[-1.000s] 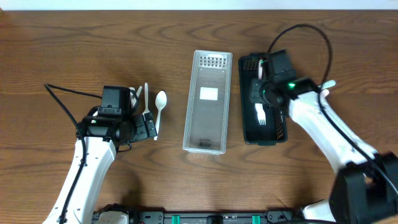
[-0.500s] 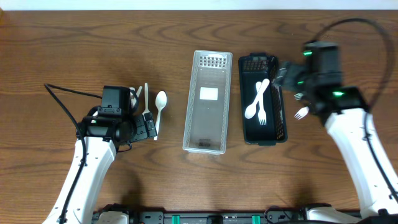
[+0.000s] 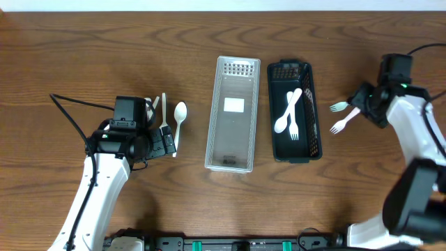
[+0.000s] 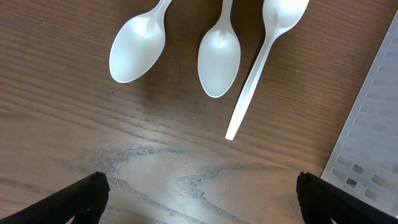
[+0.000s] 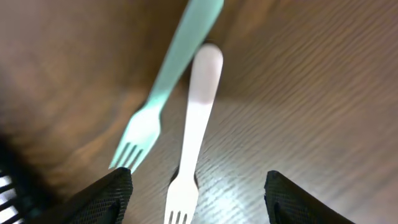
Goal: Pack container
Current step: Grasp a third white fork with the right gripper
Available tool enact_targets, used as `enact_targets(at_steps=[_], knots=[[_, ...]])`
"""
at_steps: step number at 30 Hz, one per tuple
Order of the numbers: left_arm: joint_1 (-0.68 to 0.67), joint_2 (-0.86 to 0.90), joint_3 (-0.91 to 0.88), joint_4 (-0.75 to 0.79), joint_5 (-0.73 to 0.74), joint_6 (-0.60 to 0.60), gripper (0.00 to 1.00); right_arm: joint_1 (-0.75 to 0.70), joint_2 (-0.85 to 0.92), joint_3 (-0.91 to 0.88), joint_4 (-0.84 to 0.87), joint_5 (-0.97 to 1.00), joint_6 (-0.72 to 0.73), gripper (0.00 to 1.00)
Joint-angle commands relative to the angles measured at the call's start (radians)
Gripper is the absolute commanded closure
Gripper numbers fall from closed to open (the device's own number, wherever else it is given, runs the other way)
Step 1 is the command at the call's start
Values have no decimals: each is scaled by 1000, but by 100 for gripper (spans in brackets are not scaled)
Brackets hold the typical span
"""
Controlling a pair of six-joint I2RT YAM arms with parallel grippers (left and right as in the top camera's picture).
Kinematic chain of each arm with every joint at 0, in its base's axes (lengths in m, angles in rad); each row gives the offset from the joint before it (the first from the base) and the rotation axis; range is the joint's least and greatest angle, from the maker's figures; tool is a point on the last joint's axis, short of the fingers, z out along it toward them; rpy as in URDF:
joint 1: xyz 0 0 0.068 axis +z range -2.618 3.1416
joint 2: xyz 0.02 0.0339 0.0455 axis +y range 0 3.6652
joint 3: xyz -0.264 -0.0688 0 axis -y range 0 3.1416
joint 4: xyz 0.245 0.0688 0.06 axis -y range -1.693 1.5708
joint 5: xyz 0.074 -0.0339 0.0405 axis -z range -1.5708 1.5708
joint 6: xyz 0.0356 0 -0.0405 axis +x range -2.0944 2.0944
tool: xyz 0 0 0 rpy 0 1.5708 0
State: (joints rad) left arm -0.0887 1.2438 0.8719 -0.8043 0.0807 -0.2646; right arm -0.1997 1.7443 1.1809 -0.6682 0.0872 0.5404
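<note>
While left gripper (image 4: 199,199) and right gripper (image 5: 200,194) gape wide, three spoons (image 4: 219,59), two forks (image 5: 198,118) on table (image 3: 70,49)

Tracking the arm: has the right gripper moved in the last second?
Yes. The right gripper shifted from above the black basket toward the image's right, over the forks.

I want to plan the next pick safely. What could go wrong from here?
1. The white fork and the green fork lie very close together under the open right end effector; closing may catch both or push one away.
2. The three spoons below the open left end effector lie close together, so a grasp could disturb neighbours.
</note>
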Motion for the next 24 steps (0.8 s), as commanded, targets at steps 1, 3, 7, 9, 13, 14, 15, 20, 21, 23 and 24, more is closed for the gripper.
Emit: enact_targets(at_steps=[1, 3, 7, 9, 13, 14, 15, 20, 21, 23, 24], knots=[[5, 4, 18, -2, 5, 9, 2, -1, 84, 3, 14, 10, 66, 29], [5, 4, 18, -2, 5, 9, 2, -2, 131, 3, 14, 9, 82, 29], [4, 4, 18, -2, 5, 9, 2, -2, 203, 3, 10, -14, 84, 33], [4, 4, 18, -2, 6, 9, 2, -2, 223, 3, 6, -17, 84, 35], [4, 4, 18, -2, 5, 9, 2, -2, 235, 3, -6, -16, 84, 50], [4, 4, 18, -2, 5, 9, 2, -2, 234, 3, -9, -16, 84, 57], [4, 4, 18, -2, 6, 9, 2, -2, 232, 3, -13, -16, 84, 64], [4, 4, 18, -2, 5, 9, 2, -2, 208, 3, -43, -16, 80, 96], [4, 4, 18, -2, 5, 9, 2, -2, 195, 3, -48, -16, 80, 98], [4, 4, 18, -2, 6, 9, 2, 0, 146, 3, -66, -16, 80, 99], [4, 4, 18, -2, 5, 9, 2, 4, 111, 3, -77, -16, 79, 99]])
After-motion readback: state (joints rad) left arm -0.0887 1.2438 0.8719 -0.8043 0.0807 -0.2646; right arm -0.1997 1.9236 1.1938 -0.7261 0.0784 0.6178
